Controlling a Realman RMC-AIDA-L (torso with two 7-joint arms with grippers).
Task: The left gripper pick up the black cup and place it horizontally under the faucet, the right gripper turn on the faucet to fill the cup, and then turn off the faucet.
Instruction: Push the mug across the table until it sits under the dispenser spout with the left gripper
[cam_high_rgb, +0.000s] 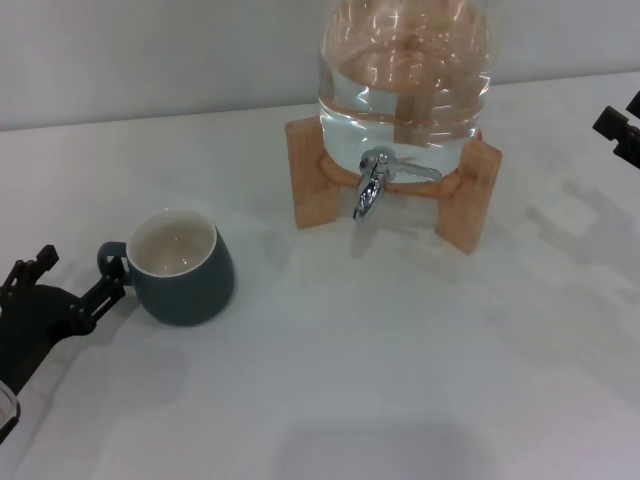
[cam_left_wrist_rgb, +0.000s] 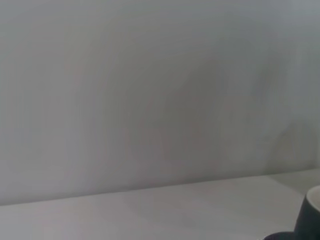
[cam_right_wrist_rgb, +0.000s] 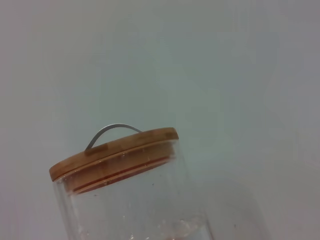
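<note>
Matte grey-teal black cup (cam_high_rgb: 183, 268) stands upright on the white tabletop (cam_high_rgb: 400, 380), well left of the chrome faucet (cam_high_rgb: 375, 185). My left gripper (cam_high_rgb: 60, 300) reaches its handle, fingers seemingly spread; right gripper (cam_high_rgb: 622, 128) waits, state unclear.

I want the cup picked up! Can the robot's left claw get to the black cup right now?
Probably yes. The left gripper is right beside the black cup, fingertips next to its handle, fingers spread. Nothing stands between them on the table. The right gripper waits far off.
</note>
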